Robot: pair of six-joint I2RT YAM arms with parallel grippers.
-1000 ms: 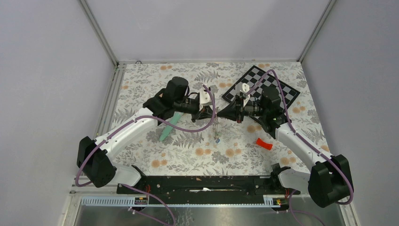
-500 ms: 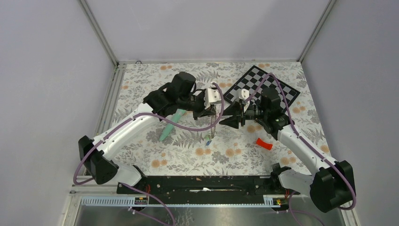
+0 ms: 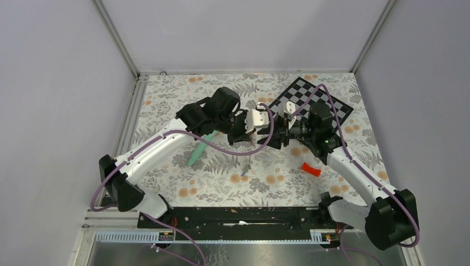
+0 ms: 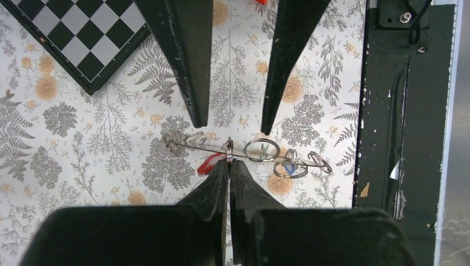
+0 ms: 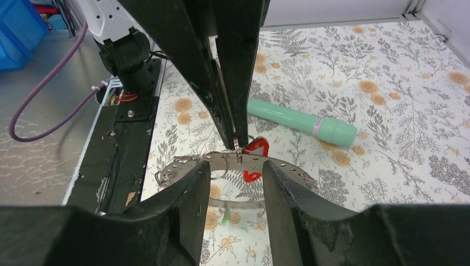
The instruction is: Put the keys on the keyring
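Black fingers of the left gripper are pinched tight on the rim of the keyring, holding the flat grey perforated ring above the middle of the floral tabletop. The right gripper faces it from the other side with its jaws standing well apart, the tips just beside the ring and, as far as the wrist views show, not touching it. Tiny keys, tagged red and blue, sit close under the ring along with several small wire loops. They appear to hang from it, though the links are too fine to be sure. On the table to the left of the meeting grippers lies a mint-green pen-shaped tube. A black-and-white chequered board sits at the far right of the table behind the right arm. A curved red plastic piece rests nearer the front, well apart from the ring. Purple cables loop along both white arms.
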